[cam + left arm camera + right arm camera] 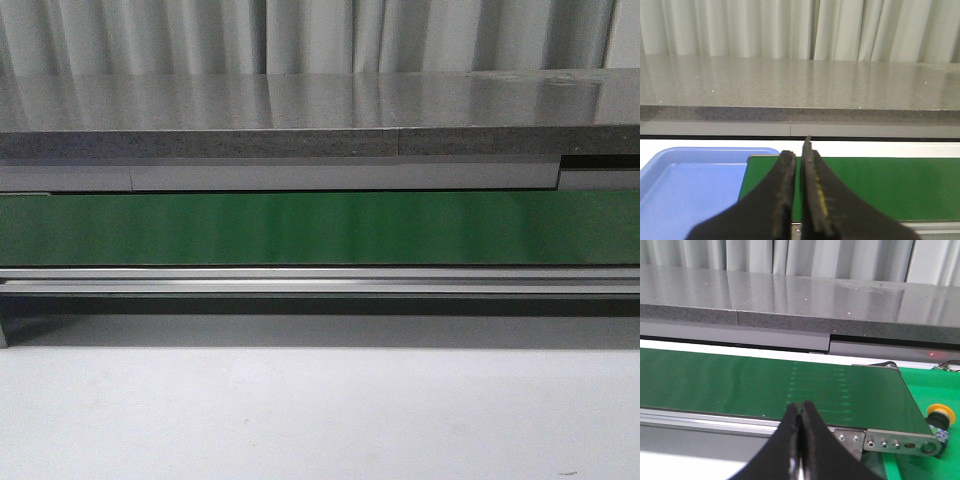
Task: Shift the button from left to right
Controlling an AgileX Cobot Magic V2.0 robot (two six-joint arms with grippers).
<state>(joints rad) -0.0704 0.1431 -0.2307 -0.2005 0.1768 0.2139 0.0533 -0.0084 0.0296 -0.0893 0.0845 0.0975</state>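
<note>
Button (939, 416) sits just past green belt (765, 385) end (orange cap up). Right gripper (800, 415) nearer, fingers together; left gripper (799, 160) nearly closed, empty.

My front camera sits low and square to the green belt (320, 228), looking forward across it to the grey counter (300, 120) and the curtain (320, 35) behind. The left wrist camera looks the same way from close over the left claw (800, 150), taking in the belt's left end and a blue tray (685, 185). The right wrist camera, over the right claw (800, 410), views the belt's right end. All three share belt, counter and curtain.
</note>
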